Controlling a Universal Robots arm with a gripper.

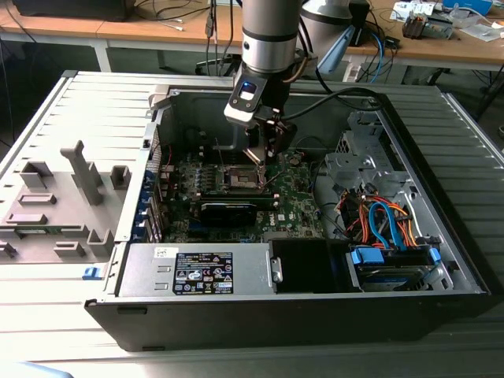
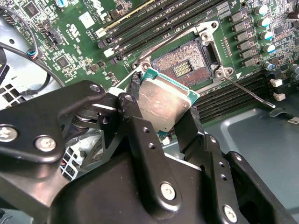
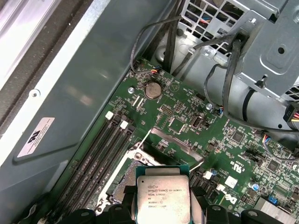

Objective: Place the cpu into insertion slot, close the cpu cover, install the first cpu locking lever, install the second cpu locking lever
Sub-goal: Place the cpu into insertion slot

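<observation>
My gripper [image 1: 264, 157] hangs inside the open computer case, a little above the green motherboard [image 1: 295, 197]. It is shut on the cpu [image 2: 163, 105], a flat silvery-grey square with a green edge, held by two opposite sides; the cpu [image 3: 162, 193] shows its printed top in the first wrist view. The insertion slot [image 2: 184, 67] lies uncovered just beyond the chip, its dark contact field showing inside a metal rim. The cpu cover [image 3: 174, 141] stands swung up at the slot's far side. Two thin locking levers [image 2: 250, 93] [image 2: 161, 39] stick out loose beside the slot.
Long black memory slots [image 2: 154, 21] run beside the socket. A power supply [image 1: 197, 272] fills the case's front, and a drive cage with orange and blue cables [image 1: 386, 224] sits at the exterior view's right. A grey fixture [image 1: 63, 197] lies outside the case.
</observation>
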